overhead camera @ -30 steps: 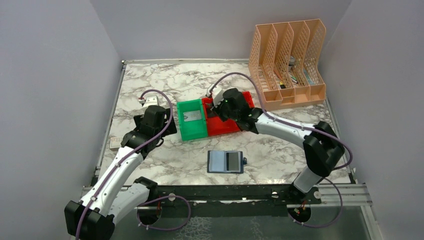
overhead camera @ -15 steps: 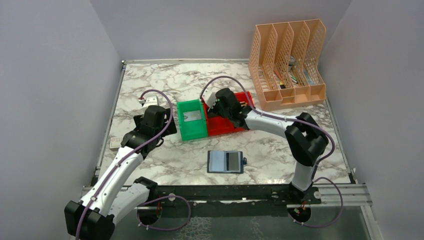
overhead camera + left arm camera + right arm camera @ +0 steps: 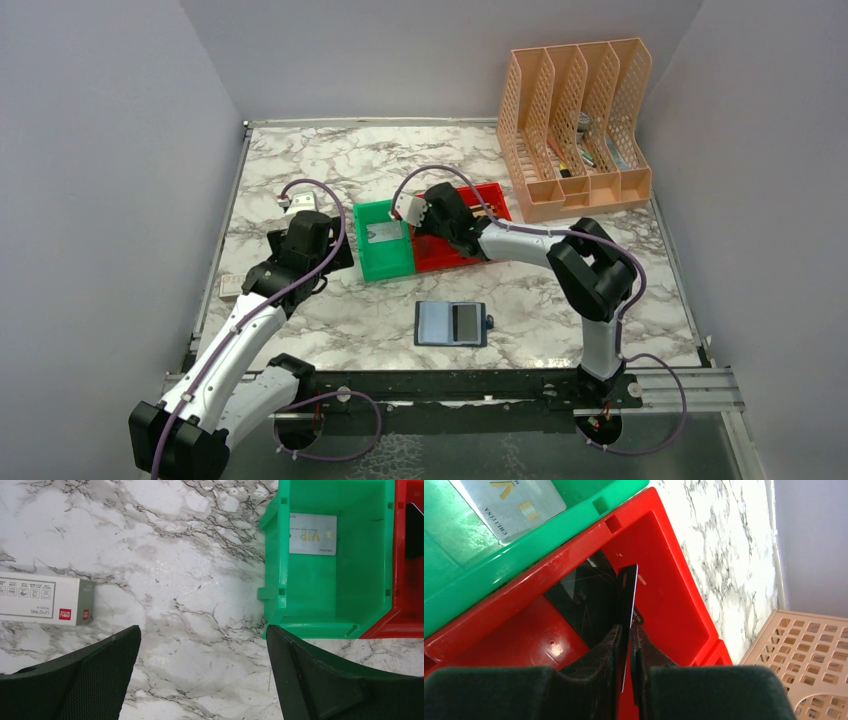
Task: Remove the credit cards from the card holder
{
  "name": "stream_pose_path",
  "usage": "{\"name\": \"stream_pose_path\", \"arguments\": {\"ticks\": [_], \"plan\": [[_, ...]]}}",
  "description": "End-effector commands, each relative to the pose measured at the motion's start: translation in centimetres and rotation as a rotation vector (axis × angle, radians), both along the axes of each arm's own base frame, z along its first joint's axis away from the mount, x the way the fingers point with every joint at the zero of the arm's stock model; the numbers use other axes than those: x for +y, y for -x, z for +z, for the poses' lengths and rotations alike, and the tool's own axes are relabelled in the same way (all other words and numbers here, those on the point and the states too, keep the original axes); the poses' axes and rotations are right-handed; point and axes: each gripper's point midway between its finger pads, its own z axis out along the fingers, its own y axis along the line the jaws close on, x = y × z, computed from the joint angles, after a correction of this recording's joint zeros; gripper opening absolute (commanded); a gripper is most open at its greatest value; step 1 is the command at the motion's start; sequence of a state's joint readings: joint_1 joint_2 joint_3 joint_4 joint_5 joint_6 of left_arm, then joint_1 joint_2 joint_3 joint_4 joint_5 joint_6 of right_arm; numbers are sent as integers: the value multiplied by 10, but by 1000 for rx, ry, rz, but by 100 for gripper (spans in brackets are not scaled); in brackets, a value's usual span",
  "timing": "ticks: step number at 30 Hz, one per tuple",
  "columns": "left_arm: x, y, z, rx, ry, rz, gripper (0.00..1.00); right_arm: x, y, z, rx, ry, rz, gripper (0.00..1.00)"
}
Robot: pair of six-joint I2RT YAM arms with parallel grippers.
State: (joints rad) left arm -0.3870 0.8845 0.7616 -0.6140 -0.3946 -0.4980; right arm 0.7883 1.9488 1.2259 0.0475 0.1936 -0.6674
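**Dark card pinched over the red bin**

Top view: the card holder (image 3: pixel 452 323) lies open and flat on the arm-base side of the green bin (image 3: pixel 385 240), apart from it. It looks light and soft, so it will likely slide unless pinned.

Left wrist: the left gripper (image 3: pixel 202 645) is spread wide and empty beside the green bin. A silver card (image 3: pixel 313 534) inside the bin reads "VIP". A white box (image 3: pixel 40 600) reads "deli".

Right wrist: the right gripper (image 3: pixel 626 630) is clamped on a dark card (image 3: pixel 626 592), held edge-on over the red bin (image 3: pixel 659 545) that adjoins the green bin. The card looks thin, stiff and slick, so an edge pinch suits it.
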Motion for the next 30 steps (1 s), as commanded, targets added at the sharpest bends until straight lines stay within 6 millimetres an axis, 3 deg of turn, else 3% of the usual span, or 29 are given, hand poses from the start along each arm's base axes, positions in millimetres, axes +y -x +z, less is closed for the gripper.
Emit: {"name": "stream_pose_path", "arguments": {"ticks": [1,5,15,25,30], "plan": [[3,-3,4,-19,-9,4,99,14,-3,-2,-22,1,78,12],[2,-3,3,-16,-10,2,99,18,1,-1,-28,-7,127,5],[1,-4,1,-5,-13,-7,99,30,10,11,-57,-17,284,1],[-1,-4,-2,4,-13,-15,99,5,4,25,-153,-12,369,3],[-1,-4,-3,9,-13,-20,99,5,12,15,-142,26,461,1]]}}
